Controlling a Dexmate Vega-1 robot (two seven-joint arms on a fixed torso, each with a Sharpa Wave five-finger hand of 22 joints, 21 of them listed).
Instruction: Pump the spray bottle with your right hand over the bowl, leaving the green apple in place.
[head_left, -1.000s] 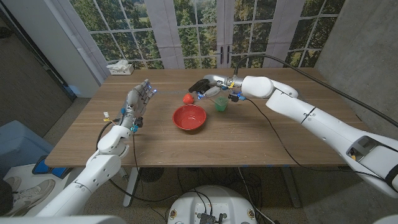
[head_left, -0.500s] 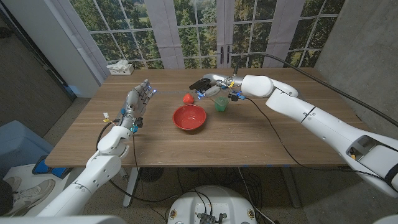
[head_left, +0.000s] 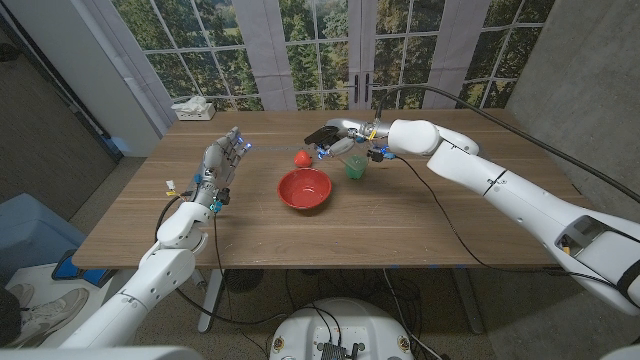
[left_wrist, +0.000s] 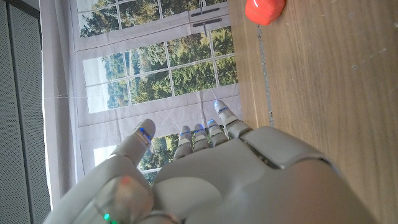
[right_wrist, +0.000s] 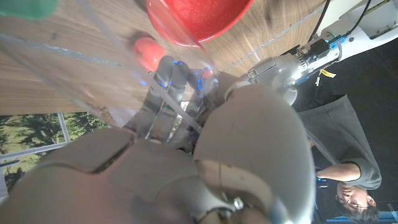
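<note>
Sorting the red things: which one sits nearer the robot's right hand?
The small round red thing, lying apart on the table near the right hand. The red bowl is bigger, hollow and farther from that hand.

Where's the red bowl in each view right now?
Head view: red bowl at mid-table, nearer the robot than the right hand.
Right wrist view: bowl on the wood beyond the fingers.
Left wrist view: a red shape on the table; cannot tell if it's the bowl.
Shared landmark: small red object beside the bowl.
</note>
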